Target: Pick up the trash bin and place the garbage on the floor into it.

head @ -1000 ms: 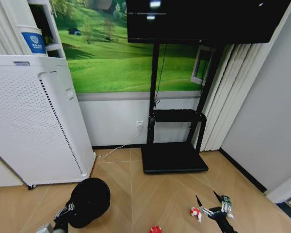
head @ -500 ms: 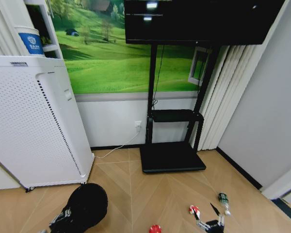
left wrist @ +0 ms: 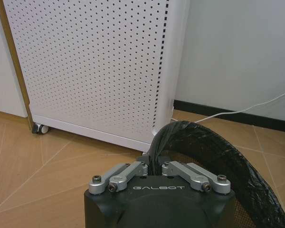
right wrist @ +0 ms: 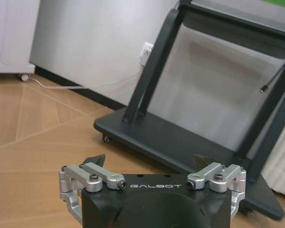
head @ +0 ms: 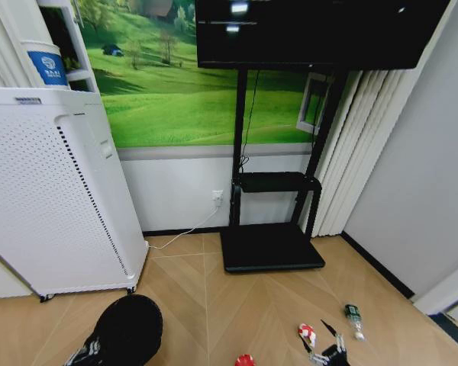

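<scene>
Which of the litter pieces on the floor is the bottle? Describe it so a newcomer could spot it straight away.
Start at the black TV stand by the wall and come forward over the wood floor toward the right claw. The bottle lies beyond that claw, on its right. It is clear with a green label, unlike the two red-and-white wrappers.

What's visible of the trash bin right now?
The trash bin is small, round and black, lined with a crinkled black bag folded over its rim. It sits low over the wood floor beside the white perforated appliance. The left gripper is shut on its near rim.
</scene>
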You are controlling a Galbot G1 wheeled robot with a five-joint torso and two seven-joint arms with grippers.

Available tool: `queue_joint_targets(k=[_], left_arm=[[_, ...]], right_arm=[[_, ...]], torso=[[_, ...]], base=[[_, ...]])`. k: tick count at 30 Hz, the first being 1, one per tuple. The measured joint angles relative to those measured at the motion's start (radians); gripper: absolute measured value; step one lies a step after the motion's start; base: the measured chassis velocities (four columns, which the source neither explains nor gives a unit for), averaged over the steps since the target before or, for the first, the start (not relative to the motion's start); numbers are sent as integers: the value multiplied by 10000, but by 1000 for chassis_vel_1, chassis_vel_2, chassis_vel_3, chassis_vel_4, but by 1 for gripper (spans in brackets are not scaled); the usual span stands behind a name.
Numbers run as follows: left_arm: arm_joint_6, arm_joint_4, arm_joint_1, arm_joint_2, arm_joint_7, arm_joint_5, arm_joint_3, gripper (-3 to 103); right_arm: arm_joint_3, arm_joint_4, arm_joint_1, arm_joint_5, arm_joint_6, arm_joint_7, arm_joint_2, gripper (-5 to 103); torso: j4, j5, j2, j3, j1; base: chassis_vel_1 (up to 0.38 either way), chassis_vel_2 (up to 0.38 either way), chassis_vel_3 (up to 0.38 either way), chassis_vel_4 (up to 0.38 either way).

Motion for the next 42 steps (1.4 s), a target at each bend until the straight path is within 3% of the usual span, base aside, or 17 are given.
queue_joint_targets(k=[17, 27, 31, 42], left_arm=[[-7, 215, -186, -282, -50, 142, 279, 7], [-6, 325, -271, -69, -138, 11, 219, 7], [-21, 322, -6, 27, -142, -18, -66, 7], [-123, 6, 1201, -25, -243, 98, -830, 7]], right_arm=[[-1051, -627, 1057, -301, 148, -323, 90, 100], [-1780, -736, 1641, -1084, -284, 899, 191, 100], [-2580, -1044, 2473, -1260, -710, 1440, 210, 100], [-4728, -1901, 4010, -987, -1061, 1220, 78, 100]], torso=[[-2, -1, -2, 2, 3], [-4, -3, -1, -2, -2], [-1, -1, -2, -1, -1], [-5, -1, -3, 1, 2]], base=[[6, -7, -7, 9], [133, -139, -126, 126], [30, -54, -23, 42], [-11, 24, 23, -13]])
